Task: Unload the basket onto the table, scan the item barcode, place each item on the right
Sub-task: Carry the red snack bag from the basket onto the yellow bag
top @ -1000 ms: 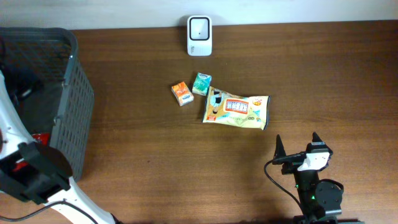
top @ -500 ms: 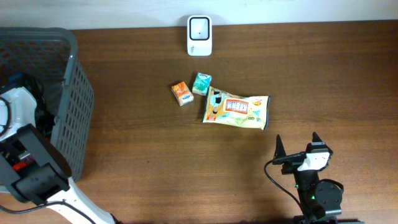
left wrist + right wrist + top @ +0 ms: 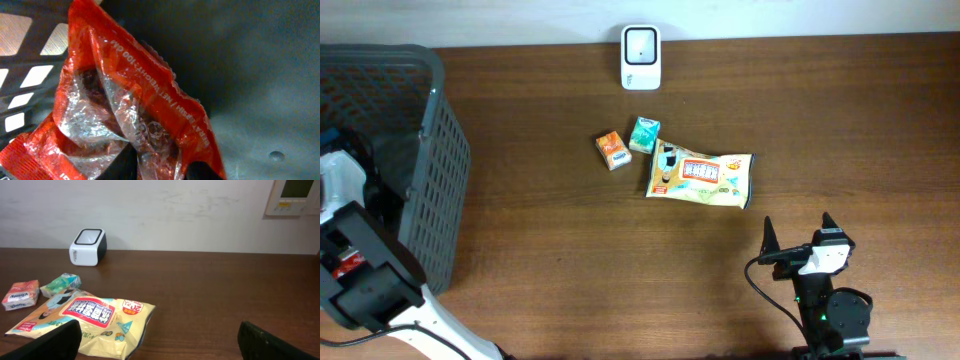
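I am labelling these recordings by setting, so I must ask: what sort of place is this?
Probably a mock shop checkout on a wooden table: a white barcode scanner stands at the back edge, a snack bag lies before it, and a grey basket holds a red packet.

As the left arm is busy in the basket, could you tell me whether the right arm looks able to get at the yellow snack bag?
Probably yes: the right pincer stands open and faces the yellow snack bag, with only bare table between them.
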